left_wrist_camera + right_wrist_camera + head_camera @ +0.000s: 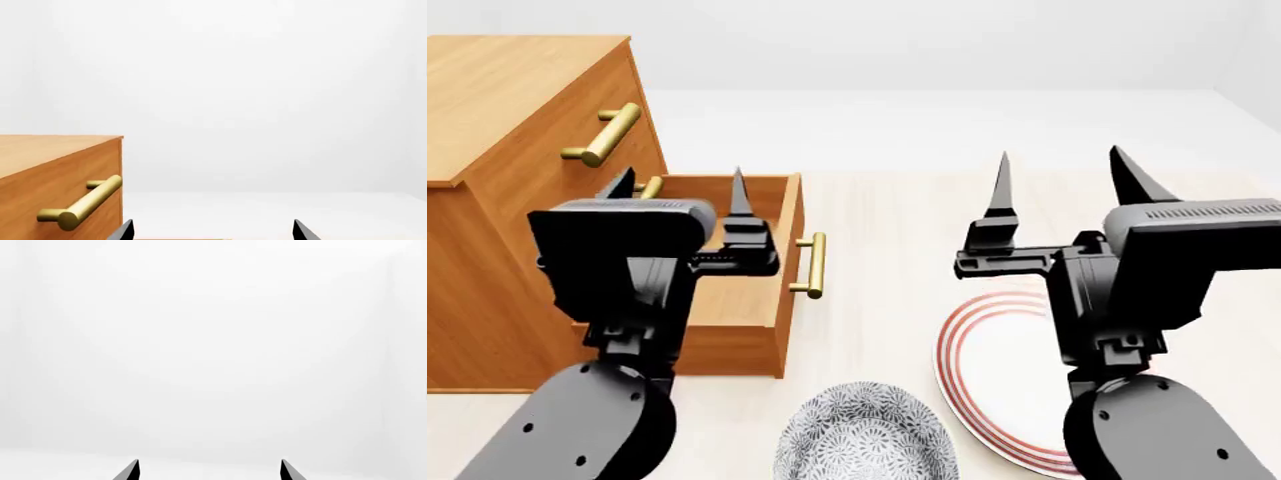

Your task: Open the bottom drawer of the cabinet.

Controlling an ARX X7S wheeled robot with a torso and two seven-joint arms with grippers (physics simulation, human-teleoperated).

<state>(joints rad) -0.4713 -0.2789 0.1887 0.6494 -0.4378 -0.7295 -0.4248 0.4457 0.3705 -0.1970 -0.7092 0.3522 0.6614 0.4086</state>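
The orange-brown cabinet (507, 110) stands at the left in the head view. Its bottom drawer (785, 300) is pulled out toward the right, with its brass bar handle (813, 265) free. The top drawer's handle (602, 134) shows above; the middle one is mostly hidden behind my left arm. My left gripper (681, 185) is open and empty, held above the open drawer, apart from its handle. My right gripper (1062, 165) is open and empty over the table to the right. The left wrist view shows the cabinet's top corner (60, 165), a brass handle (80, 202) and my open left gripper (213, 231). The right wrist view shows only my open right gripper (209, 471).
A white plate with red rings (974, 370) lies under my right arm. A grey patterned bowl (861, 440) sits at the near edge, in front of the open drawer. The pale tabletop (894, 220) runs back to a white wall.
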